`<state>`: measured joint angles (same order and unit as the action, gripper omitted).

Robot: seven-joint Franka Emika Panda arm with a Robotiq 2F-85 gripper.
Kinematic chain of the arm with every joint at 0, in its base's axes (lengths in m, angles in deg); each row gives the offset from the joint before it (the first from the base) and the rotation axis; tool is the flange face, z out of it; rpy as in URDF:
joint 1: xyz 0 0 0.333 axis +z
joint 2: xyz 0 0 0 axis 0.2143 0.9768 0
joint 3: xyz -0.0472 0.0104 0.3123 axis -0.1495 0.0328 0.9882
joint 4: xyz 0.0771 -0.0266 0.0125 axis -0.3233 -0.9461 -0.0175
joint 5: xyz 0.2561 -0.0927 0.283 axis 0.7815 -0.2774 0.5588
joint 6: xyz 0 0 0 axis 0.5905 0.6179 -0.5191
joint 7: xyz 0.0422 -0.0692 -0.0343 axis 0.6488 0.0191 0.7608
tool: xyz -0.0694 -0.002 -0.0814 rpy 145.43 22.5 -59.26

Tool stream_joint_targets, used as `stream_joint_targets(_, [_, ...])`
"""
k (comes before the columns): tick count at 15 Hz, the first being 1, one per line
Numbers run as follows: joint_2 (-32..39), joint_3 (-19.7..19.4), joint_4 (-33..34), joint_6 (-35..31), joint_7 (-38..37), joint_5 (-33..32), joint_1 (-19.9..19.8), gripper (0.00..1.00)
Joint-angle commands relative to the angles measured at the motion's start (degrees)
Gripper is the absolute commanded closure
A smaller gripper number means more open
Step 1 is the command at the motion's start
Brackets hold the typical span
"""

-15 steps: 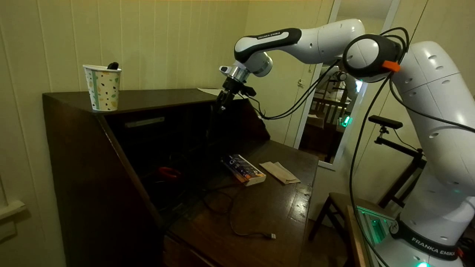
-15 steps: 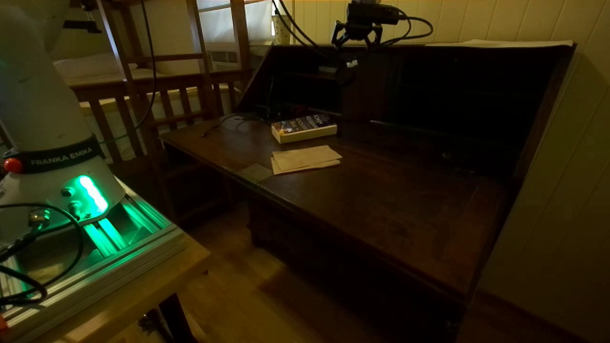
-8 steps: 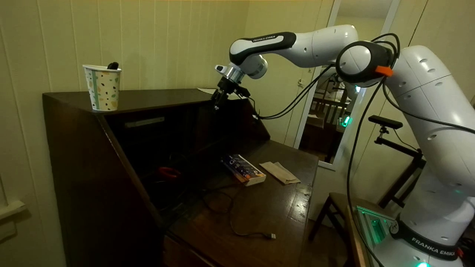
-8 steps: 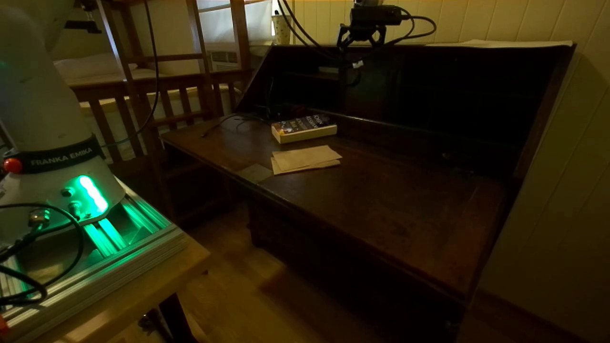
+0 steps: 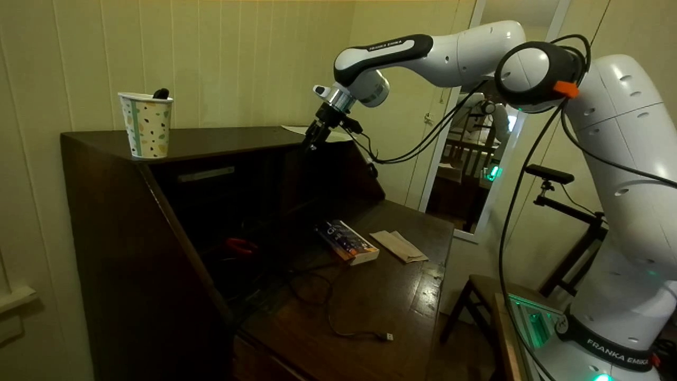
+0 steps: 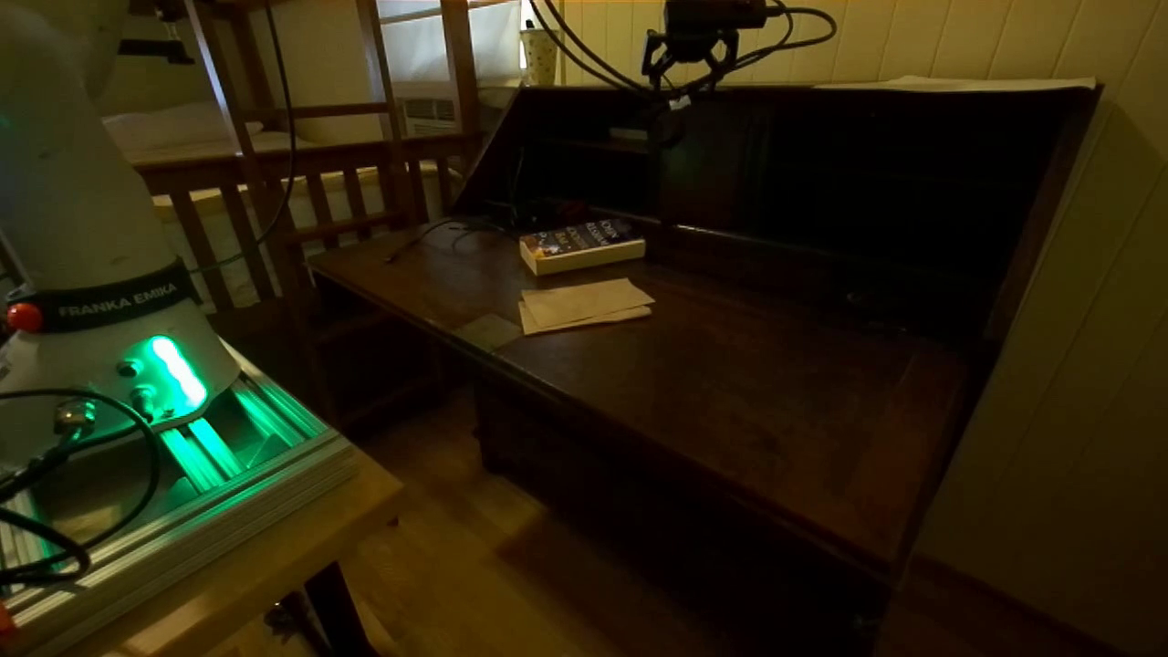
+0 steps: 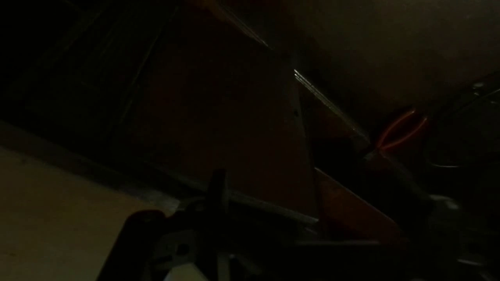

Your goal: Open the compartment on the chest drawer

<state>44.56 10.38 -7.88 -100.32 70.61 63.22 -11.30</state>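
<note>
The chest drawer (image 5: pixel 127 254) is a dark brown bureau with its desk leaf folded down; it also shows in an exterior view (image 6: pixel 730 392). A reddish-brown upright panel (image 6: pixel 703 155), apparently a small compartment door, sits mid-back; the wrist view shows it (image 7: pixel 234 117) from above. I cannot tell whether it is ajar. My gripper hangs at the bureau's top front edge, above this panel, in both exterior views (image 5: pixel 312 145) (image 6: pixel 689 73). Its fingers are apart with nothing visible between them. The wrist view is very dark; one finger (image 7: pixel 218 183) shows by the bottom edge.
A book (image 5: pixel 349 243), folded brown papers (image 5: pixel 399 246) and a cable (image 5: pixel 330 312) lie on the leaf. Red-handled pliers (image 5: pixel 240 247) lie in the left recess. A patterned cup (image 5: pixel 149 127) and white paper (image 6: pixel 949 84) are on top.
My gripper moved back and down in the exterior view, then rose slightly over the last half second. More of the bright ledge below the middle panel shows than one second ago.
</note>
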Motion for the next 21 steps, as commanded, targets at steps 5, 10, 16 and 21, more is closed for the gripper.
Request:
stream_joint_targets(5, [-1.7,-2.2,-6.6,-4.7,-24.1,0.7,3.7,0.0])
stream_joint_targets(10, [0.3,-3.2,-10.4,-23.5,-35.9,-4.1,8.2,0.0])
stream_joint_targets(16, [-1.1,0.6,-17.9,-35.1,-32.7,-8.1,6.1,0.0])
stream_joint_targets(21, [1.6,5.8,-18.8,-48.9,-28.0,-10.5,2.9,0.0])
